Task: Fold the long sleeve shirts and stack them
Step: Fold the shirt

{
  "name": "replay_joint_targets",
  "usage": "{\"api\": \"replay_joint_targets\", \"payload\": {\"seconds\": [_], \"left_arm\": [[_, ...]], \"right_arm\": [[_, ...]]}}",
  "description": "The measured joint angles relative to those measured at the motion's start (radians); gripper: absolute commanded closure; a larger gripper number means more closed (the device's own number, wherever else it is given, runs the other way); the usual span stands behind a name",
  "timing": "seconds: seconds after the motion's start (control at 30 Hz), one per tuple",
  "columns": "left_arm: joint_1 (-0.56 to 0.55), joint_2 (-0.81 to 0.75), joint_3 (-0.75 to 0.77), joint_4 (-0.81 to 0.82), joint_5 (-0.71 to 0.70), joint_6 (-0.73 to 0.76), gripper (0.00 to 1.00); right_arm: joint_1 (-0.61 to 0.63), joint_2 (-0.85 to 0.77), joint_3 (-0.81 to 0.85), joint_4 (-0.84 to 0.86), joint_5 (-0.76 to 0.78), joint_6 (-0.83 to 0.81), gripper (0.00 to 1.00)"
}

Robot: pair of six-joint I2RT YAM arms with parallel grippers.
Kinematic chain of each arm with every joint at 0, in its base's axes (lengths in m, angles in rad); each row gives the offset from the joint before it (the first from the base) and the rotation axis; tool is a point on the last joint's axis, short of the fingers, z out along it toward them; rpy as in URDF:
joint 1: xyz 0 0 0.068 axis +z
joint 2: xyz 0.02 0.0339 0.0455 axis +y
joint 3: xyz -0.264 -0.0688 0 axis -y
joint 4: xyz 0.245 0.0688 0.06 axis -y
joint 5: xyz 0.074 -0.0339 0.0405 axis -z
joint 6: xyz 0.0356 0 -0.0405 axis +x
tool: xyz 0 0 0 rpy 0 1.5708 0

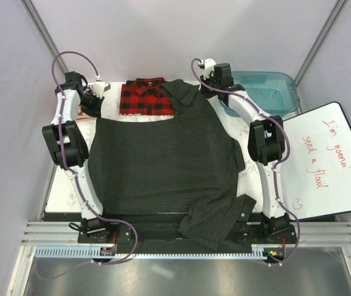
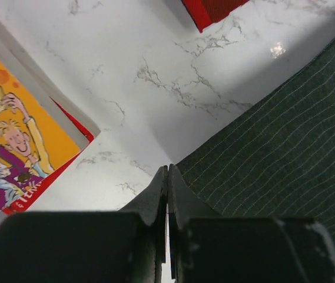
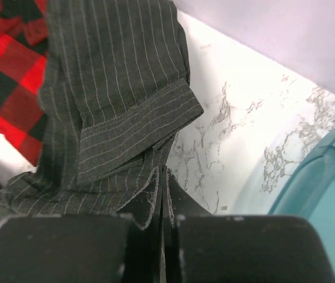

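The charcoal pinstriped long sleeve shirt (image 1: 163, 160) lies spread across the white marble table (image 1: 61, 197), with one sleeve (image 1: 215, 222) hanging over the near edge. The red-and-black plaid shirt (image 1: 143, 97) lies folded at the back, its right side under a charcoal sleeve. My left gripper (image 1: 94, 106) is at the charcoal shirt's back left corner; in the left wrist view its tips (image 2: 168, 168) are shut right on the cloth's edge (image 2: 285, 135). My right gripper (image 1: 203, 89) is at the back right, shut (image 3: 165, 170) on bunched pinstriped cloth (image 3: 114, 71) beside the plaid (image 3: 2, 88).
A colourful paperback book (image 2: 14, 147) lies on the table left of my left gripper. A teal plastic bin (image 1: 268, 89) stands at the back right, close to my right gripper (image 3: 326, 188). A whiteboard (image 1: 329, 160) with red writing lies at the right.
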Motion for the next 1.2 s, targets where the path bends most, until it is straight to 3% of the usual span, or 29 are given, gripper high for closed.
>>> {"api": "replay_joint_targets", "payload": {"seconds": [0.3,0.53,0.87,1.2], "left_arm": [[0.014,-0.082,-0.060,0.004,0.044,0.035,0.98],[0.047,-0.161,-0.176,0.012,0.095,0.093,0.98],[0.075,-0.463,-0.489,0.050,0.150,0.248,0.98],[0.121,-0.658,-0.802,0.072,0.156,0.421,0.98]], "right_arm": [[-0.004,-0.087,-0.095,0.011,-0.005,0.001,1.00],[-0.011,-0.216,-0.275,0.011,-0.011,0.016,1.00],[-0.017,-0.477,-0.507,0.018,-0.024,0.027,1.00],[-0.017,-0.715,-0.775,0.003,-0.034,0.025,1.00]]}}
